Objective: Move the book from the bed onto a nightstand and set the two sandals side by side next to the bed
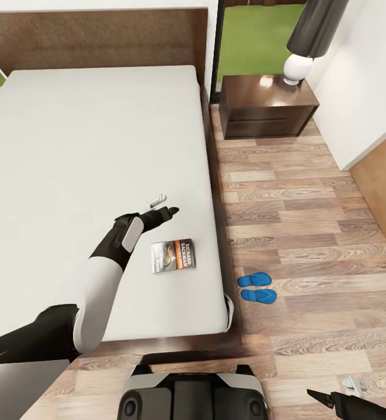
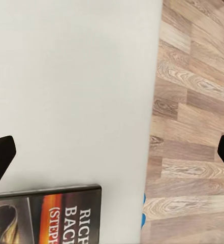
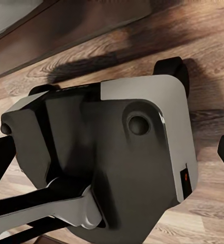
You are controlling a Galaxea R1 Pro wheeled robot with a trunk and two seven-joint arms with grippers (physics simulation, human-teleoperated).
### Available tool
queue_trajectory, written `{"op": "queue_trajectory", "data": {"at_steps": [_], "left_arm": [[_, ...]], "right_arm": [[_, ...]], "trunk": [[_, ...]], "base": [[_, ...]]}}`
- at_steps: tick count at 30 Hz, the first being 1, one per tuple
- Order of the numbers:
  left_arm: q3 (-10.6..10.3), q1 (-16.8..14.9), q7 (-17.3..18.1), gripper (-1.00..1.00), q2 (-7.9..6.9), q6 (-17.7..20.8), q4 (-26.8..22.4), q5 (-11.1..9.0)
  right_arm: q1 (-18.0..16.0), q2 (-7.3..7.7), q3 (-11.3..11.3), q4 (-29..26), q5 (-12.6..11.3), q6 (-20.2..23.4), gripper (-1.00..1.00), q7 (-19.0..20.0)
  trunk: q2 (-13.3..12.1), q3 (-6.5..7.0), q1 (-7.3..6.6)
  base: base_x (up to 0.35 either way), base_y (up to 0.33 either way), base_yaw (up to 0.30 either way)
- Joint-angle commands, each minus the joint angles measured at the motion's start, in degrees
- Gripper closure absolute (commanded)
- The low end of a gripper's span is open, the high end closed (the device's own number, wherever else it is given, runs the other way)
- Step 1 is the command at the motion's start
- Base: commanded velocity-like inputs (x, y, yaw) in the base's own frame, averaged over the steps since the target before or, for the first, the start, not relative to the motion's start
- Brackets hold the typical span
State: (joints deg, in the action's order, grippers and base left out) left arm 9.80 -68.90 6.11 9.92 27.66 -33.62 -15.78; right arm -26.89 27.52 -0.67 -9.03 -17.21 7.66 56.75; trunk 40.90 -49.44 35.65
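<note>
1. The book (image 1: 173, 255) lies flat on the white mattress of the bed (image 1: 70, 146), near the bed's foot and its right edge, cover up.
2. The left gripper (image 1: 168, 211) hangs over the mattress just beyond the book, toward the headboard. In the left wrist view its two dark fingertips (image 2: 0, 157) stand wide apart with nothing between them, so it is spread and empty; the book's top edge sits at the margin of that view.
3. The coming grasp likely turns on this: the book lies nearer the robot than the gripper, so the arm would need to draw back and drop. The book's long axis runs roughly across the bed.
4. The left arm is plainly the nearer one. The right gripper (image 1: 318, 398) is high over the floor (image 1: 309, 221) by the robot's base (image 3: 117, 152); its tips look parted and empty.
5. The cover reads "RICHARD BACHMAN"; the wrist view shows "RICH", "BACH" and "(STEPH".
6. The two sandals (image 1: 257, 287) lie side by side on the floor just beside the bed.
7. The nightstand (image 1: 267, 105) stands beside the headboard, carrying a lamp (image 1: 309, 41).
</note>
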Motion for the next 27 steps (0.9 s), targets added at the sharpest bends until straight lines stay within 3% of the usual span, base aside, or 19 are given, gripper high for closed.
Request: {"op": "queue_trajectory", "data": {"at_steps": [1,27], "left_arm": [[0.5,0.0,0.2,-1.0,0.08,0.4,0.0,-0.1],[0.5,0.2,0.3,-1.0,0.08,0.5,1.1,-0.2]], "right_arm": [[0.0,0.01,-0.1,0.0,-0.3,0.6,-1.0,0.2],[0.0,0.08,-0.1,0.0,-0.3,0.6,-1.0,0.2]], "trunk": [[0.5,-0.23,0.24],[10.9,-4.89,5.95]], "base": [[0.0,0.0,0.0],[0.0,0.0,0.0]]}}
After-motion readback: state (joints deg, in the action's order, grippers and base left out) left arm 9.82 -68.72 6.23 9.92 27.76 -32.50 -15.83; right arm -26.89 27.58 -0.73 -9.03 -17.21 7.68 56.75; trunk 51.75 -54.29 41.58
